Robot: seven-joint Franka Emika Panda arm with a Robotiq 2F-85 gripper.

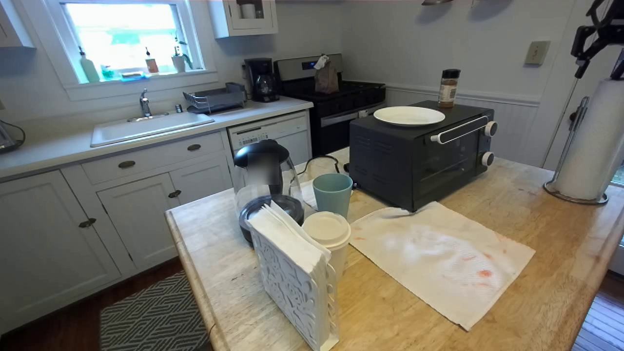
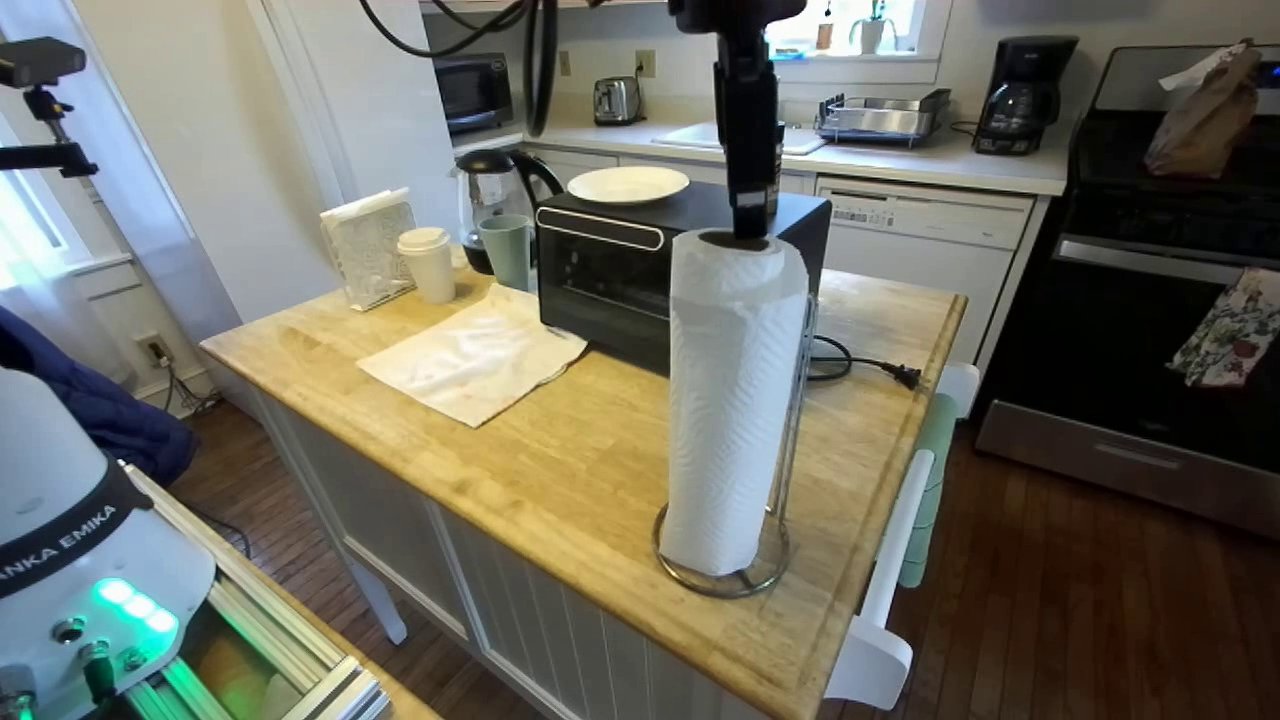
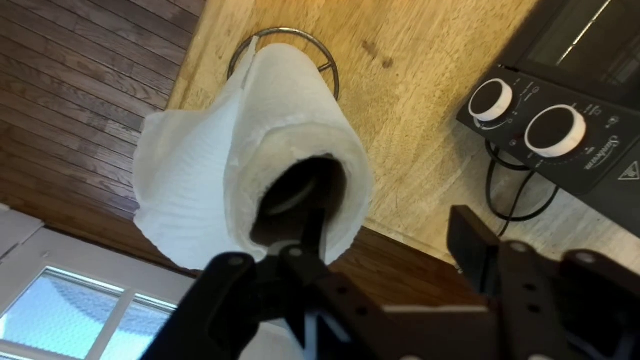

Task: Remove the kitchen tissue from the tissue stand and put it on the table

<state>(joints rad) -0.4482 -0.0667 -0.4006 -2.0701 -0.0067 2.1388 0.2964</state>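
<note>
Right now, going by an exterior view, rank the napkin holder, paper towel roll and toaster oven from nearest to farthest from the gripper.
1. Paper towel roll, right at the fingers.
2. Toaster oven, behind the roll in that view.
3. Napkin holder, far left on the table.

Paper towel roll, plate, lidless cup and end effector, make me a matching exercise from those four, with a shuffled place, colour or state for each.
Column one
1. Paper towel roll
2. Plate
3. Lidless cup
4. End effector

Column two
A. Teal
B. On the wire stand
C. Jaws apart
D. On the black toaster oven

Right pairs: 1-B, 2-D, 3-A, 4-C
</note>
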